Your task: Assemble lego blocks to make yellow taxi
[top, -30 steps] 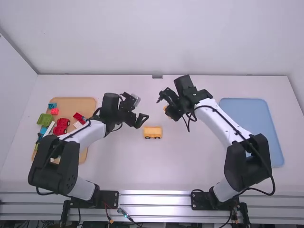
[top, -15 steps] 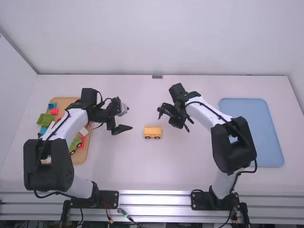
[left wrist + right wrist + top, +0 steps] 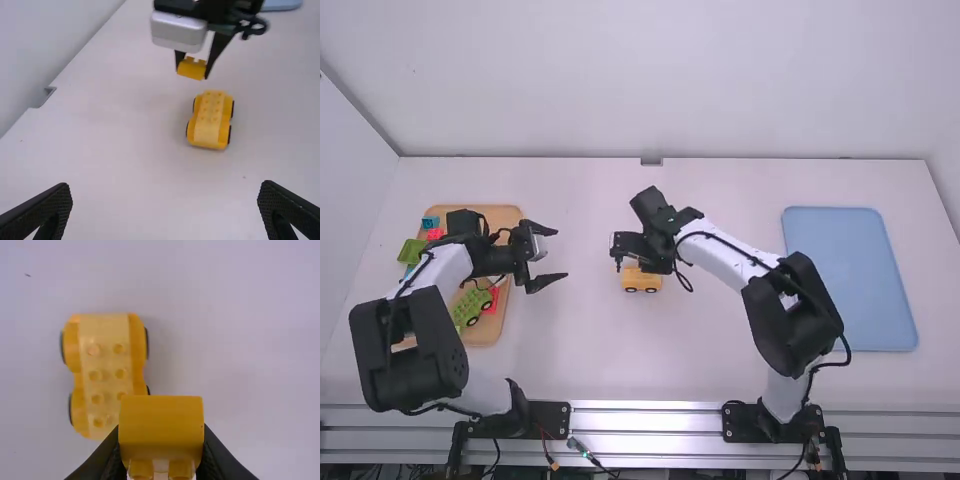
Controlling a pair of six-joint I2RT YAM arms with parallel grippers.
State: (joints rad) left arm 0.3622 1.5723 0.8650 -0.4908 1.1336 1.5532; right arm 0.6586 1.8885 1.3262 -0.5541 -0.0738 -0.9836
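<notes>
While the left gripper [image 3: 561,254] gapes, the right gripper [image 3: 619,263] pinches a studded, squarish yellow block [image 3: 161,425], with the studded, dark-wheeled yellow car [image 3: 106,371] lying near, below it!

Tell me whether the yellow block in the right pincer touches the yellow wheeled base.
Apart: the left wrist view shows white table between the yellow block, gripped by the right pincer, and the yellow wheeled base.

Over by the counter's [image 3: 720,370] left edge, a tan tray [image 3: 502,214] is carrying a green wheeled toy [image 3: 468,306], with a blue block [image 3: 430,222] and red block [image 3: 435,234] sitting near its far left corner; a blue tray [image 3: 848,280] is lying near the counter's right edge.
</notes>
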